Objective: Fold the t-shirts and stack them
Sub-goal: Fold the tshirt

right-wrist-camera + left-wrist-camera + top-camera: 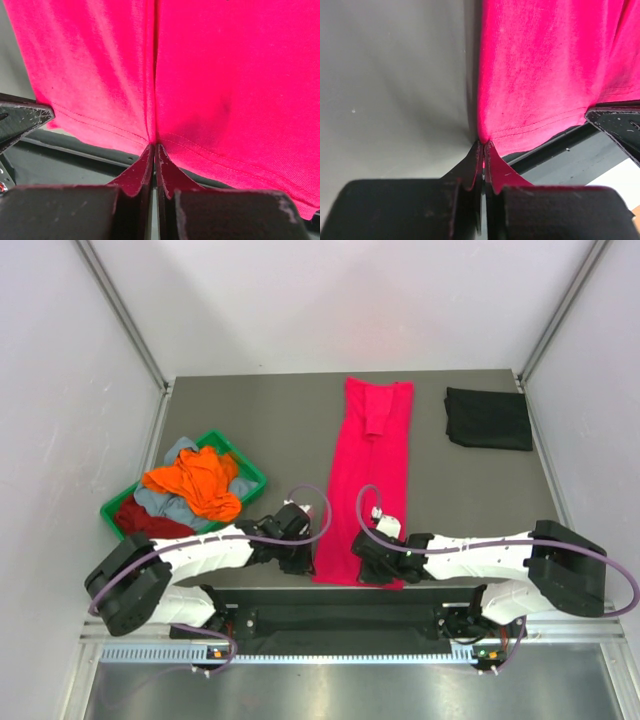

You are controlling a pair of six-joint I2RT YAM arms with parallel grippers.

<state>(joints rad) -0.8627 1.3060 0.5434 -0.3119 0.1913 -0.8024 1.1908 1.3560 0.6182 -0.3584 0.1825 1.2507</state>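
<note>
Pink-red t-shirt [375, 470], folded long and narrow; both arms' jaws pinch its hem.

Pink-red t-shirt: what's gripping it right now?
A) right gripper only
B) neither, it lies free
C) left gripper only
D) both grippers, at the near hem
D: the left gripper and the right gripper are each shut on the stitched near hem of the pink-red t-shirt, as both wrist views show.
</note>
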